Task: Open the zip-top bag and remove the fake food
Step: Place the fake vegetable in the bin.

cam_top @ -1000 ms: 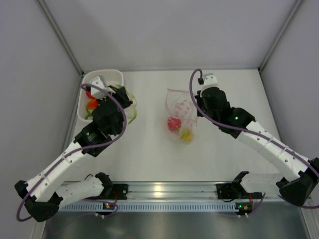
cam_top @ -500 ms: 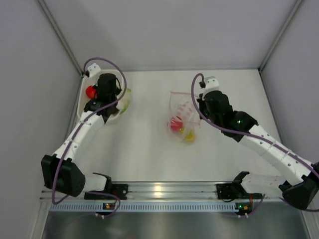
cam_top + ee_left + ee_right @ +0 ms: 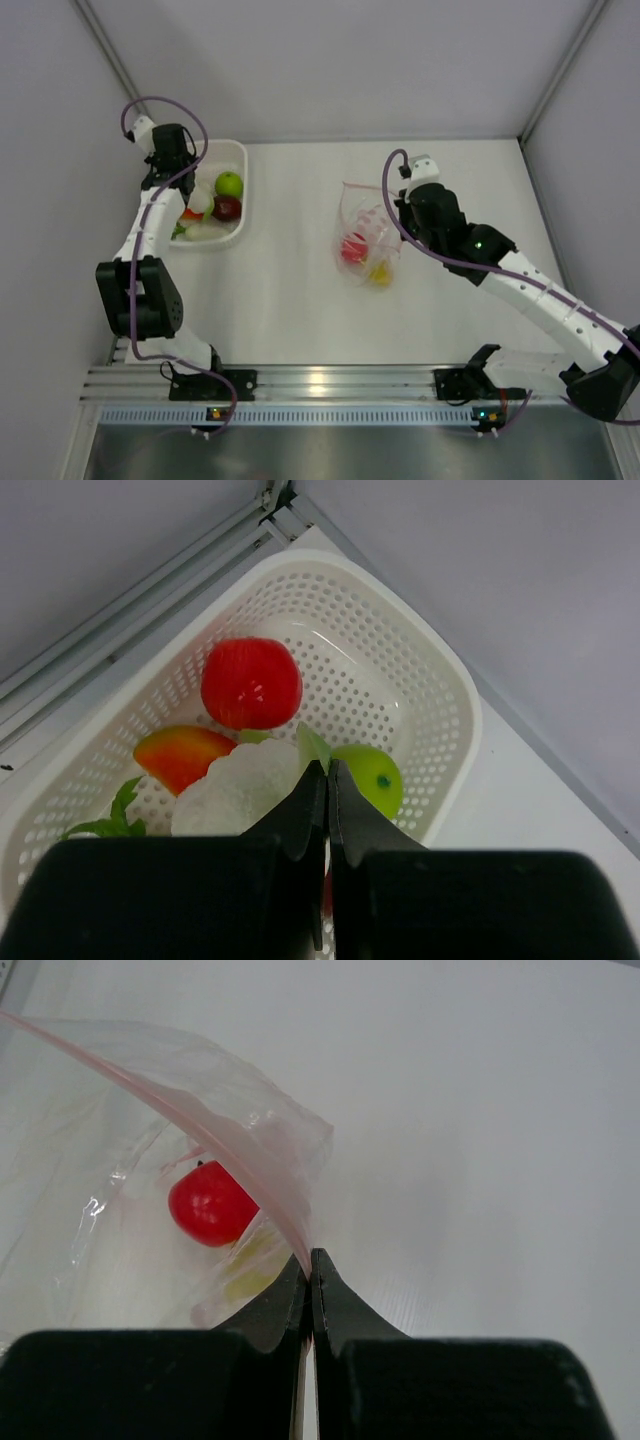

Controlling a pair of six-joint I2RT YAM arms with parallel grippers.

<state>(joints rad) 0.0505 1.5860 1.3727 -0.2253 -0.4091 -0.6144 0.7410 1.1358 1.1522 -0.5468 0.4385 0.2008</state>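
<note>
The zip-top bag (image 3: 365,228) lies mid-table, clear with a pink zip strip (image 3: 215,1125). A red fruit (image 3: 208,1205) and a yellow piece (image 3: 245,1275) are inside it. My right gripper (image 3: 310,1256) is shut on the bag's pink strip edge and shows in the top view (image 3: 394,224) at the bag's right side. My left gripper (image 3: 325,767) is over the white basket (image 3: 440,695), shut with the pale green leaf (image 3: 311,746) of a white vegetable (image 3: 238,788) at its tips. It shows in the top view (image 3: 188,198) too.
The basket (image 3: 238,160) at the back left corner holds a red fruit (image 3: 250,682), an orange-red one (image 3: 180,755), a green one (image 3: 372,777) and a dark red one (image 3: 227,208). Grey walls stand close behind and left of it.
My left arm swung further left, carrying the pale green and white vegetable down into the basket. My right gripper kept its hold on the bag, which shifted slightly.
</note>
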